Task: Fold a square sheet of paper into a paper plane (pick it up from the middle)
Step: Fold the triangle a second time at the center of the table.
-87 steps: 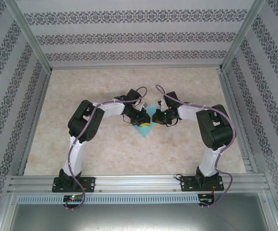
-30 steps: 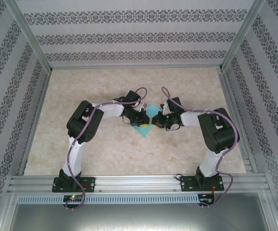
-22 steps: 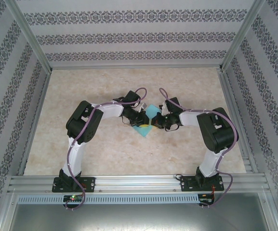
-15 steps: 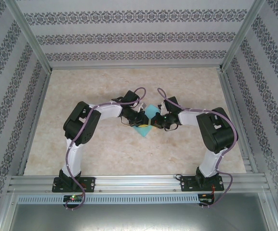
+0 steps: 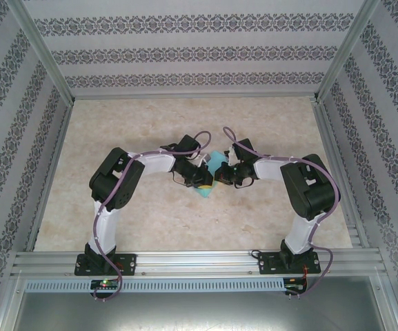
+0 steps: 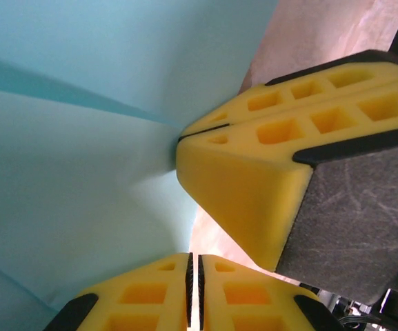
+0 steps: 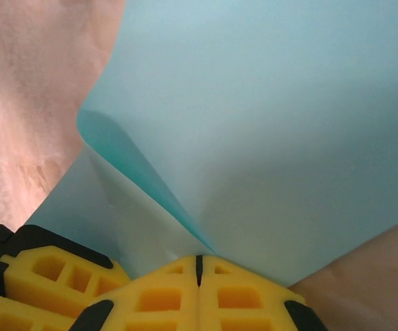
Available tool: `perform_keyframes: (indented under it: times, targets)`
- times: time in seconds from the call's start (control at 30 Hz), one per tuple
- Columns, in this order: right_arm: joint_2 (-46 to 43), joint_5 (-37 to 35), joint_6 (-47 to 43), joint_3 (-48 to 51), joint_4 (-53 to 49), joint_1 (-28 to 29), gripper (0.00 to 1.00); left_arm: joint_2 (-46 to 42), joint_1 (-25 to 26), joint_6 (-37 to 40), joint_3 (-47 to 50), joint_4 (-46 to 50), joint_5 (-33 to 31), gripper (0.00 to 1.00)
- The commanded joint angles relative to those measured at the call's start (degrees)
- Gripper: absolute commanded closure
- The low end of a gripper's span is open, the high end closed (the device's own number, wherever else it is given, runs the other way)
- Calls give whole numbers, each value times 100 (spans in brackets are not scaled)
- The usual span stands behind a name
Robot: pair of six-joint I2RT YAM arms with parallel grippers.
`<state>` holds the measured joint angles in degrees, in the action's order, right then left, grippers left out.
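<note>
top external view first: the pale marbled table (image 5: pixel 150 124) carries both arms, the left arm (image 5: pixel 116 186) and right arm (image 5: pixel 309 186) bent inward so their wrists nearly meet in the middle. between them is the square sheet of paper (image 5: pixel 216 160), turquoise and buckled rather than flat. in the right wrist view, the right gripper (image 7: pixel 199 261) has its yellow jaws pressed together on the sheet, with a sharp crease running straight into the seam. in the left wrist view, the left gripper (image 6: pixel 193 256) slides along the paper's fold with nothing between its nearly shut jaws, just beside the other claw's tip. i'd say the right one holds the paper down while the left one presses the fold into shape.
</note>
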<state>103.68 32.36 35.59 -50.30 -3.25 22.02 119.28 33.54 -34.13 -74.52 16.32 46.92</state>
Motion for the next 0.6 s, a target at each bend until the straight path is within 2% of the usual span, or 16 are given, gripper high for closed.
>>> perform_keyframes:
  times: [0.0, 0.57]
  targets:
    - [76, -147, -139, -41, -361, 91, 97, -122, 94, 349, 137, 269, 147, 85]
    - [100, -298, -215, -99, -552, 197, 97, -330, 125, 730, 548, 610, 122, 86]
